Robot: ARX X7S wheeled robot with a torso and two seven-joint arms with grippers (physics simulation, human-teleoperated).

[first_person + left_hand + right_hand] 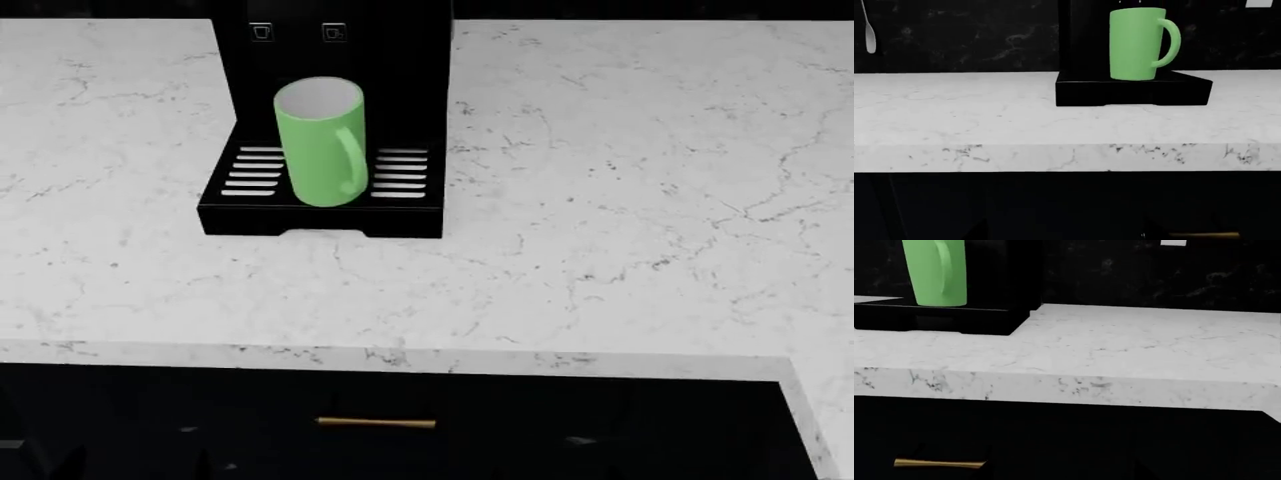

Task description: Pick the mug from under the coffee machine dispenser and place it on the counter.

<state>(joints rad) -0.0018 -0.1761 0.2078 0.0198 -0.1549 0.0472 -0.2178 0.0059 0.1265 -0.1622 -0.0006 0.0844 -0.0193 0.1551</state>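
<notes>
The light-green mug (320, 142) stands upright on the coffee machine's drip tray (400, 175), handle angled to the robot's right. Both end effectors appear faintly, their fingertips spread apart.

The mug (320, 145) was light green outside, with a pale white-grey interior and a green handle. The coffee machine dispenser (334, 60) was black; its drip tray (400, 175) was black with white slots. The bench (601, 200) was white marble with thin grey veins. The cabinet front (400, 440) was dark, with a brass-coloured handle (376, 423).
</notes>
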